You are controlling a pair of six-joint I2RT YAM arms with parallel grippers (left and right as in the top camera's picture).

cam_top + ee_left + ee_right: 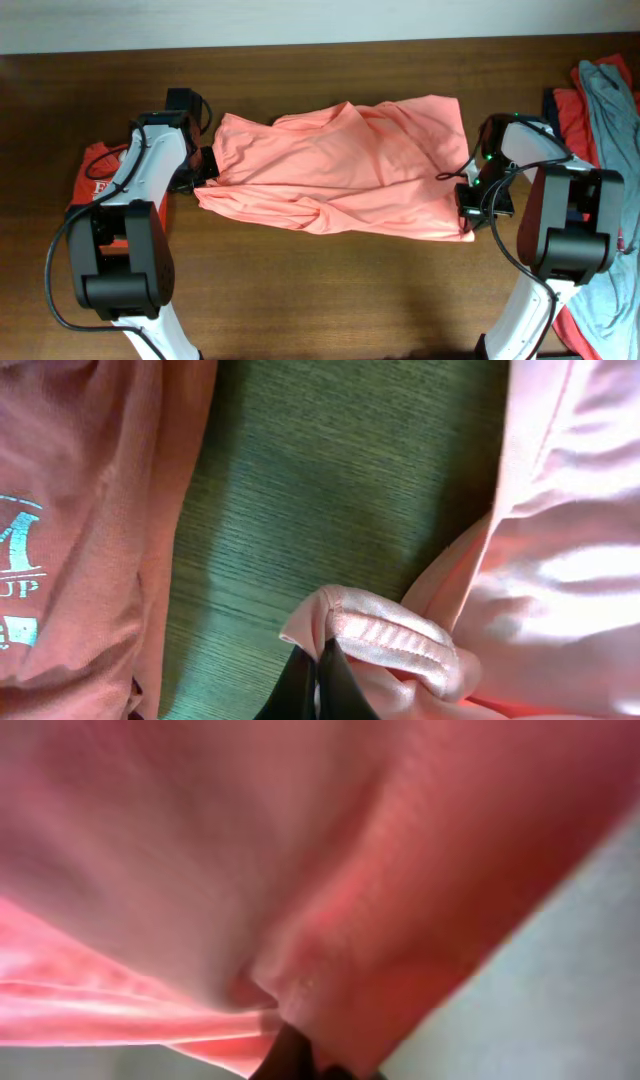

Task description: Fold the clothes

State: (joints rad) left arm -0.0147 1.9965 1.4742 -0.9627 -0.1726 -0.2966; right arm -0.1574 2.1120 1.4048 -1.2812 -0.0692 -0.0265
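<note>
Salmon-pink shirt [340, 165], opposite ends pinched tight in low left hand [206, 166] and right hand [471, 203].

Wooden table [330, 295] — salmon-pink shirt [340, 165] centre, red printed shirt [92, 170] left, shirt pile [610, 100] right

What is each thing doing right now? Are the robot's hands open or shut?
pink shirt: rumpled, unfolded, pinched at both ends.
left gripper: shut on the pink shirt's hem.
right gripper: shut on the pink shirt.
red lettered shirt: lying loose, not held.
grey-blue shirt: unfolded, heaped, not held.
</note>
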